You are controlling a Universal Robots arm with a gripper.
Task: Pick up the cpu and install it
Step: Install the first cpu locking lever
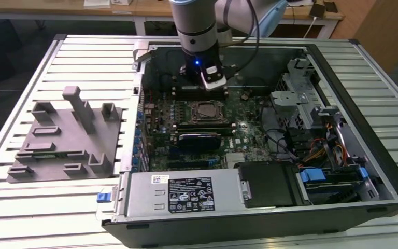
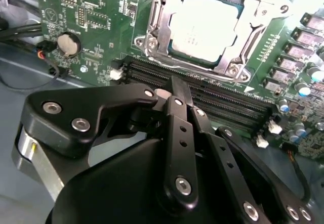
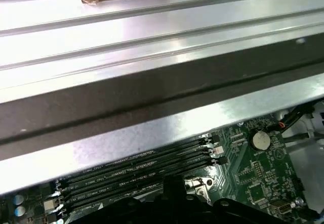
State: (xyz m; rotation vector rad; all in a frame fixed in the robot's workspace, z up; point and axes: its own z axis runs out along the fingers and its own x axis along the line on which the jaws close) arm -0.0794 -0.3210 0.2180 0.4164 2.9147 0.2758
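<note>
partly cut-off cpu [image 2: 205, 28] beyond pincer [image 2: 177, 95]

Slatted metal table [image 1: 60, 57]; computer case [image 1: 365, 171]; grey tray [image 1: 54, 148]

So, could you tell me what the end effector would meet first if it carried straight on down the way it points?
Probably the black memory slots on the motherboard: the end effector points down just beside the cpu seated in its socket. Depth is hard to judge.

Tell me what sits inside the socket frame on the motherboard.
The cpu, silvery top up, lies flat inside the socket frame, beyond the gripper. Whatever lies beneath the chip is covered.
</note>
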